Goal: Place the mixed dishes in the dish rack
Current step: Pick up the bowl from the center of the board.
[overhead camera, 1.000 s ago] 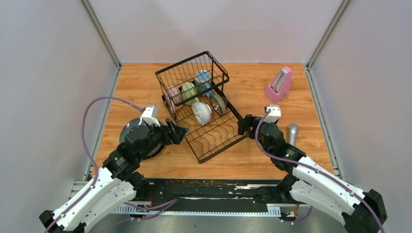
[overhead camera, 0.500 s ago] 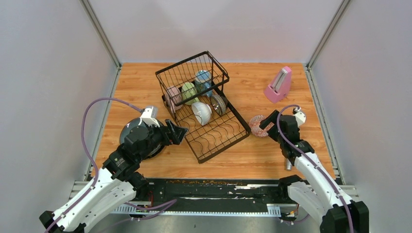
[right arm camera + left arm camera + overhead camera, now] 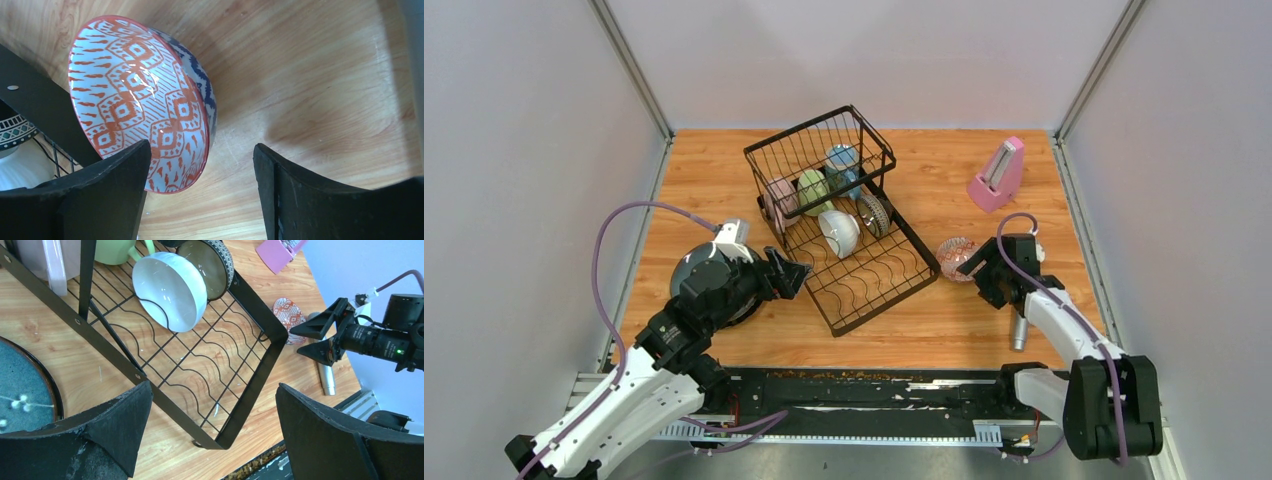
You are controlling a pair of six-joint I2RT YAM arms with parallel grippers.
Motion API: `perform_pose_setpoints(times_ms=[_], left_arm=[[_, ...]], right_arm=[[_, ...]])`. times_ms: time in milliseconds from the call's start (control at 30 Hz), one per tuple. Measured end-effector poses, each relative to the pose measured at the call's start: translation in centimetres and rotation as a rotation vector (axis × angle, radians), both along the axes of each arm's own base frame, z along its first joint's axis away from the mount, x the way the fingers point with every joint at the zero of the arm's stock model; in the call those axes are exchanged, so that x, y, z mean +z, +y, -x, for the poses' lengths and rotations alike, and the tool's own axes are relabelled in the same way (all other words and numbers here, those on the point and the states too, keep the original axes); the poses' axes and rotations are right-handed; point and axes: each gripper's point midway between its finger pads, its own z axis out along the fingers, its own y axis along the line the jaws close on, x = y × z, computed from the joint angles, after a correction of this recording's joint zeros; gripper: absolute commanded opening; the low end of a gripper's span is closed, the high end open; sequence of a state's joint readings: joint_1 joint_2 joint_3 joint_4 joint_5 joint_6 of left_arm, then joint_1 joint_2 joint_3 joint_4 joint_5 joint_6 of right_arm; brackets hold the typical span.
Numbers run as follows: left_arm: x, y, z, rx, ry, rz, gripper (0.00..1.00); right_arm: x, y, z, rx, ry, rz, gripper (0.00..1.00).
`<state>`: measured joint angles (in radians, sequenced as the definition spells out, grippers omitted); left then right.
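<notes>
On the far right of the wooden table (image 3: pixel 724 170), a pink metronome (image 3: pixel 997 175) stands well apart from the other things. A silver microphone (image 3: pixel 1020 325) lies nearer on the right, partly hidden beneath the right arm.

A black wire dish rack (image 3: pixel 889 300) sits diagonally at the centre. Its right frame bar stands directly behind a blue and red patterned bowl (image 3: pixel 954 248), which is tipped on its edge on the table and appears to lean against that bar. The right end effector (image 3: pixel 200 147) is partly open, one finger on each side of the bowl's rim, not clamped on it.

The left end effector (image 3: pixel 212 390) hovers wide open and empty over the rack's near left edge. A dark speckled plate (image 3: pixel 682 272) lies flat on the table to the left, mostly covered by the left arm.

The tall basket at the rack's far end holds a pink mug (image 3: pixel 779 200), a green mug (image 3: pixel 812 190) and a blue mug (image 3: pixel 844 160). The low tray holds a white bowl (image 3: pixel 839 232) and a dark bowl (image 3: pixel 874 213), both on edge at its far end; the nearer slots hold nothing.
</notes>
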<state>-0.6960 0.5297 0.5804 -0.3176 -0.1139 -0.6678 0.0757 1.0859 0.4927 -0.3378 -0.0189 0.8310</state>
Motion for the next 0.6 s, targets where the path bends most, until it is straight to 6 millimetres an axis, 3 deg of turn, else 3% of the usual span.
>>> perform_pose_setpoints(times_ms=[300,600], left_arm=[[0.5,0.5,0.4,0.009,-0.019,0.01,1.0],[-0.1,0.9,0.4,0.025,-0.002,-0.012,1.0]], right_arm=[[-1.0,0.5,-0.4,0.015,0.049,-0.059,0.65],[-0.7,0.0,-1.3,0.023,0.041,-0.035,0.4]])
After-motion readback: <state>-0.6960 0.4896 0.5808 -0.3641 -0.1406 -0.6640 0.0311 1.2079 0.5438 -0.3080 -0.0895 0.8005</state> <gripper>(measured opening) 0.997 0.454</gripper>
